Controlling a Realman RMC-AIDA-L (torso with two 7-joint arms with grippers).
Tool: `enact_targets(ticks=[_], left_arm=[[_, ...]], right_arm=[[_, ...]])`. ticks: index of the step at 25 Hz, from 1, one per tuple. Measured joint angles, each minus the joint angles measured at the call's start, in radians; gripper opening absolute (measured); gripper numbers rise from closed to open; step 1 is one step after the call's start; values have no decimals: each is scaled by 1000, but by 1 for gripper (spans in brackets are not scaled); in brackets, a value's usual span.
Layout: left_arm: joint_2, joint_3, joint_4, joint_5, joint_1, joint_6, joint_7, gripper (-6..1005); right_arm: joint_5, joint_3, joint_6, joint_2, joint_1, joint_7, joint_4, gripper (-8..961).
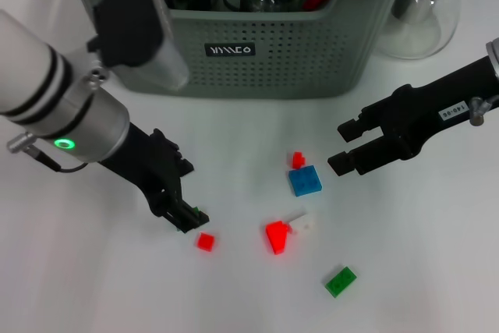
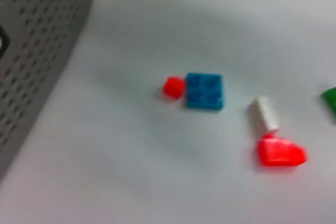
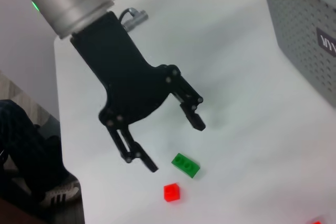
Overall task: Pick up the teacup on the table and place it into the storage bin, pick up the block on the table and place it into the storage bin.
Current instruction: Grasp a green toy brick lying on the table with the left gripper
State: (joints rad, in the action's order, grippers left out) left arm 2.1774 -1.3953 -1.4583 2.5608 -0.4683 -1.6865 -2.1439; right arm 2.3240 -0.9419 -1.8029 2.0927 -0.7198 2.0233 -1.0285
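In front of the storage bin [image 1: 257, 52] the white table [image 1: 93, 286] lies mostly bare, open from above. Scattered blocks sit toward the middle, a small red block closest to the bin. Both grippers flank them, the left gripper [image 1: 187, 220] and right gripper [image 1: 343, 146] narrowing sideways access.

Head view looks steeply down over the white table [image 1: 93, 286]; both wrist views sit low, sharing the perforated grey-green plastic storage bin [image 2: 31, 51].

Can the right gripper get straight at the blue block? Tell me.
Probably yes. The right gripper hangs open beside the blue block, with bare table between them; only a small red block sits close.
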Motion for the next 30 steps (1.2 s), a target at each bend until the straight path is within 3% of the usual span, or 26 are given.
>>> enact_targets(ticks=[10,12,15,21,30], left_arm=[[1,-144,3,87,7,37,-96,792],[1,-171,3,109,8,46,-113,744],[1,-194,16,126,9,65,-124,671],[1,-234,51,139,8,107,-130,676],[1,-273,81,162,6,147,-142,554]], right_arm=[[0,0,15,-5,4,4,3,731],[0,0,17,-3,5,1,3,731],[0,0,24,-2,6,-2,3,732],[0,0,26,-2,9,-2,10,733],[0,0,27,-4,7,-3,13,731]])
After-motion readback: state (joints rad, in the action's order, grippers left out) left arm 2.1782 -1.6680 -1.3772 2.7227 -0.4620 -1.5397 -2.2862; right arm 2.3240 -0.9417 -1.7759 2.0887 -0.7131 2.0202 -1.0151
